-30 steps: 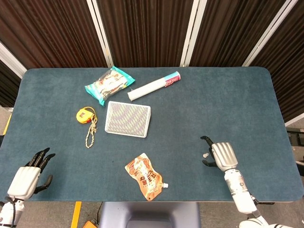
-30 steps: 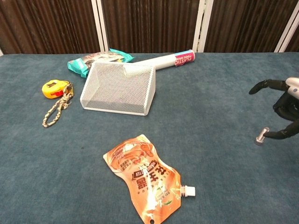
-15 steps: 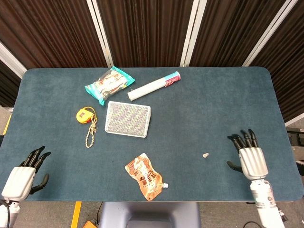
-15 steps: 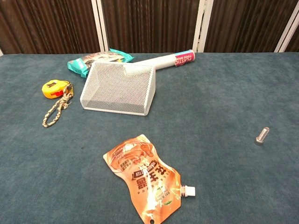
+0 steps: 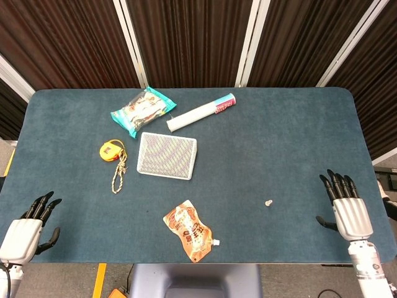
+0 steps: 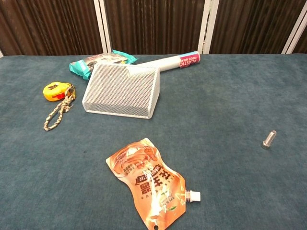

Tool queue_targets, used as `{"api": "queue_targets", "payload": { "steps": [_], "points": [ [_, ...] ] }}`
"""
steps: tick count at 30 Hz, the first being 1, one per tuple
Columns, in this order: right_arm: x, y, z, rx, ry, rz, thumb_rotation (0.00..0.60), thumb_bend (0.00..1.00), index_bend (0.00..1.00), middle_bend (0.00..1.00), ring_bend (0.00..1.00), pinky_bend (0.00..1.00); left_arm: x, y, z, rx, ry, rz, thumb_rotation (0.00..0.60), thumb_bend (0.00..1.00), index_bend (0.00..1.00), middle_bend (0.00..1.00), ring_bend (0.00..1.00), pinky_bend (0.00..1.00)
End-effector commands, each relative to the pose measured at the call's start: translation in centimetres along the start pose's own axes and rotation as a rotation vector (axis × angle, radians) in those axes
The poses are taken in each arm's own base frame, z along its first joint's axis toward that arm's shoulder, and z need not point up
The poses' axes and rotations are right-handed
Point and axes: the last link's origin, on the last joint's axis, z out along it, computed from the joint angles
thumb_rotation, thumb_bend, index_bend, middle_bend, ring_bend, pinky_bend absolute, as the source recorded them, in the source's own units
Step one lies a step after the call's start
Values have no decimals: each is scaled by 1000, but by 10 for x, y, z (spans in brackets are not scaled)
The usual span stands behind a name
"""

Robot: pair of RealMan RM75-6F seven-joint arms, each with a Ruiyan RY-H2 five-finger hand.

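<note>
Right hand (image 5: 348, 210) empty, fingers spread, at the near right edge of the counter (image 5: 279, 143). The bolt (image 5: 268, 202) lies loose on the counter left of it, well apart, nothing touching it. Left hand (image 5: 25, 231) also empty with fingers apart, at the near left corner. Orange pouch (image 5: 191, 231) near-centre; white mesh basket (image 5: 166, 155) further back, with the yellow tape measure (image 5: 110, 151) and its cord to its left.

A blue table (image 5: 260, 143) carried a wire basket (image 5: 166, 155), snack bag (image 5: 141, 110), roll (image 5: 201, 112), tape measure (image 5: 110, 151), rope (image 5: 118, 174), orange pouch (image 5: 191, 230) and bolt (image 5: 268, 203).
</note>
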Motion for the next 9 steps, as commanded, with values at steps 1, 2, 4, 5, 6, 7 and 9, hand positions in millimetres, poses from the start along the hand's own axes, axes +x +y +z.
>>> {"api": "queue_targets", "payload": {
  "steps": [1, 2, 4, 5, 6, 7, 9],
  "points": [
    [-1, 1, 0, -11, -4, 11, 600, 125, 73, 0, 0, 0, 0, -1, 1, 3, -2, -4, 600, 456, 151, 35, 78, 363],
    [-1, 1, 1, -14, -4, 16, 600, 125, 73, 0, 0, 0, 0, -1, 1, 3, -2, -6, 600, 456, 151, 35, 78, 362],
    [0, 1, 1, -18, -5, 22, 600, 125, 72, 0, 0, 0, 0, -1, 2, 1, -1, -8, 600, 456, 151, 35, 79, 362],
    [0, 1, 1, -19, -4, 24, 600, 125, 71, 0, 0, 0, -1, -1, 2, 0, -2, -9, 600, 456, 151, 35, 79, 362],
    [0, 1, 1, -21, -4, 28, 600, 125, 70, 0, 0, 0, -1, -1, 3, -2, -2, -9, 600, 457, 151, 35, 79, 362],
    [0, 1, 1, -22, -5, 30, 600, 125, 70, 0, 0, 0, -1, -1, 3, -3, -3, -10, 600, 456, 151, 36, 79, 362],
    [0, 1, 0, -23, -15, 34, 600, 125, 70, 0, 0, 0, -2, -1, 3, -5, -5, -11, 600, 455, 151, 36, 79, 362]
  ]
}}
